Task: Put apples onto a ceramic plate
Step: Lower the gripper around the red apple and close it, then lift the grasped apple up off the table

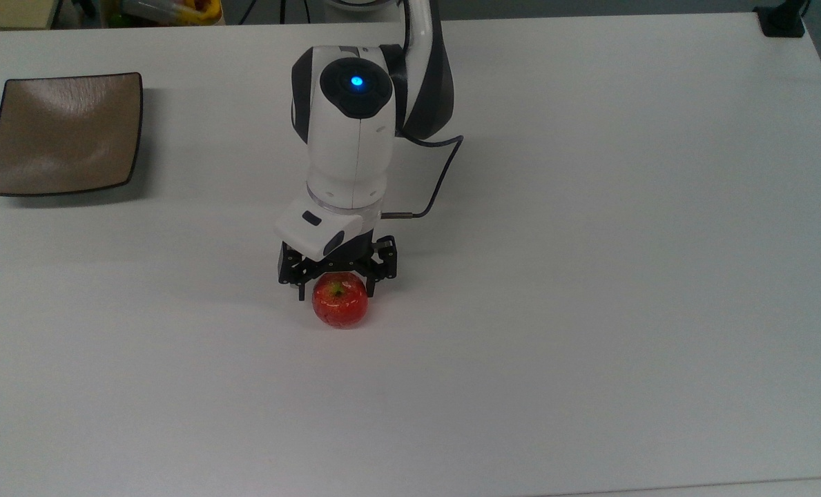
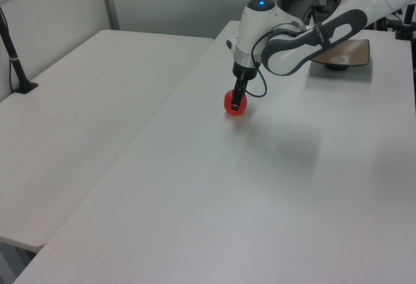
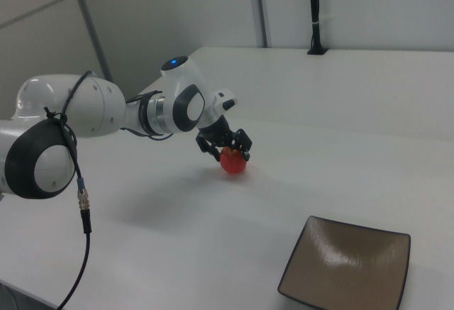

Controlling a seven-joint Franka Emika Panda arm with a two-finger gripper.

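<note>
apple [image 1: 340, 304] on white surface [image 1: 590, 276], mid-surface | hand [image 1: 337, 290] low over it, fingers spread wide, straddling its top, not closed | plate [image 1: 61, 134] well apart at top view's far left, bare
</note>
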